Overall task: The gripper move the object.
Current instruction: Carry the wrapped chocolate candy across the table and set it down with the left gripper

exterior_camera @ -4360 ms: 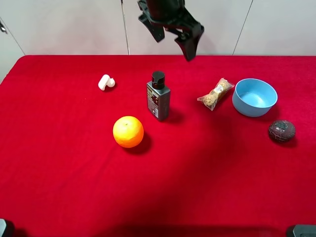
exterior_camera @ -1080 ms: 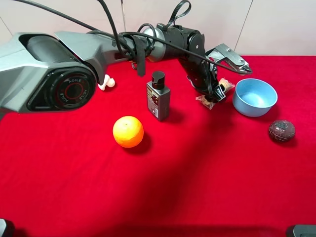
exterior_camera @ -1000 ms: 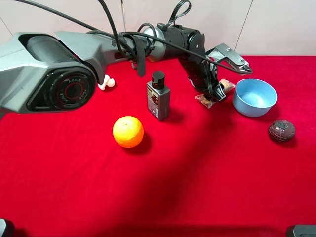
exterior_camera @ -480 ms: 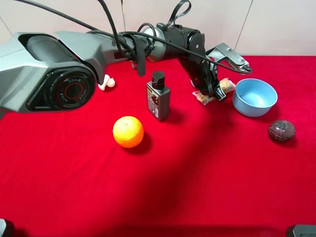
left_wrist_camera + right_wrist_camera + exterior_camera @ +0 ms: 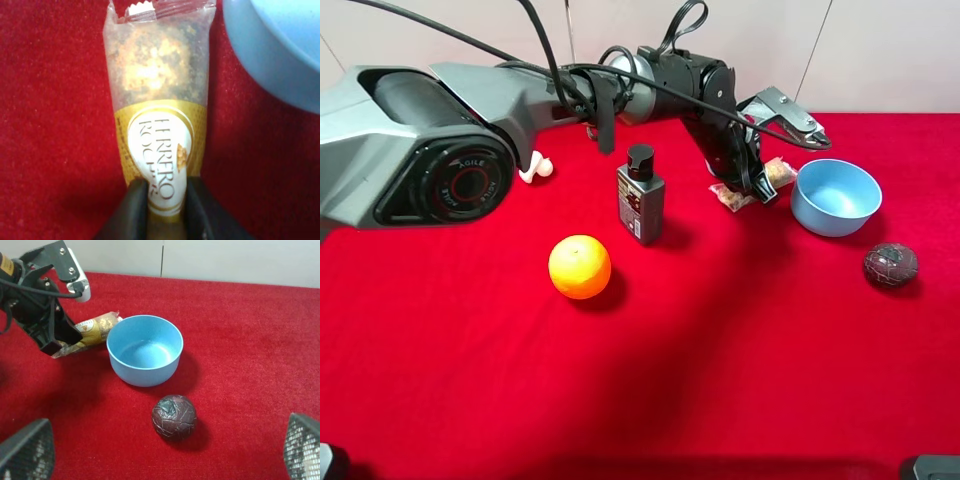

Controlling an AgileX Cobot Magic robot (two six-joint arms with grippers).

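The Ferrero Rocher packet (image 5: 777,174) is clear and gold with chocolates inside, and lies just left of the blue bowl (image 5: 835,197). My left gripper (image 5: 750,188) reaches across the table and is shut on the packet's middle, with black fingers (image 5: 132,210) on both sides. The packet still lies on the red cloth. The right wrist view also shows the packet (image 5: 95,325) and left gripper (image 5: 52,342). My right gripper (image 5: 162,460) is open and empty, its pads (image 5: 25,452) far apart.
A dark brown ball (image 5: 891,265) sits right of the bowl (image 5: 145,372). A dark bottle (image 5: 641,200) stands mid-table, an orange (image 5: 580,267) in front of it, and a small white object (image 5: 534,166) at the back left.
The left arm has come down from the back and closed on the packet. Over the last second the packet's left end has shifted slightly up and left.
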